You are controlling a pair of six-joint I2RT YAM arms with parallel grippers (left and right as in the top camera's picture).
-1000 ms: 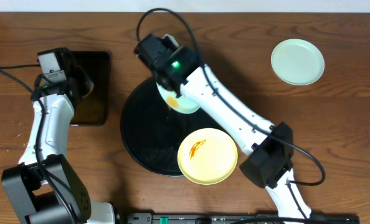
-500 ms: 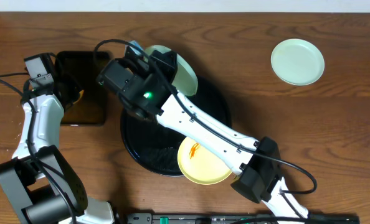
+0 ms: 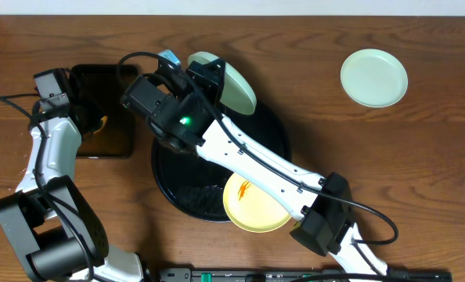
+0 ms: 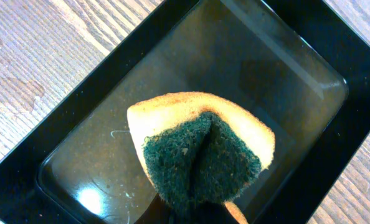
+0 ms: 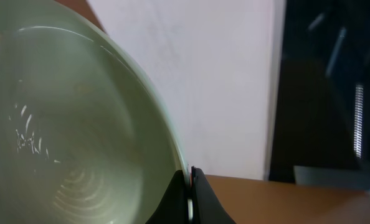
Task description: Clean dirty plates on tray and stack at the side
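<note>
Tray (image 3: 182, 192) holds yellow plate (image 3: 252, 210) (sauce-smeared, near rim).

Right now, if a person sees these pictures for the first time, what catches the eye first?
First the right gripper, which holds a mint plate tilted up above the far rim of the round black tray. Next the left gripper pinching a folded yellow-green sponge over the small rectangular tray. A yellow plate with an orange smear lies on the round tray's near side.

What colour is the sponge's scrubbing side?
Dark green, backed by yellow-orange foam; the sponge shows best in the left wrist view.
</note>
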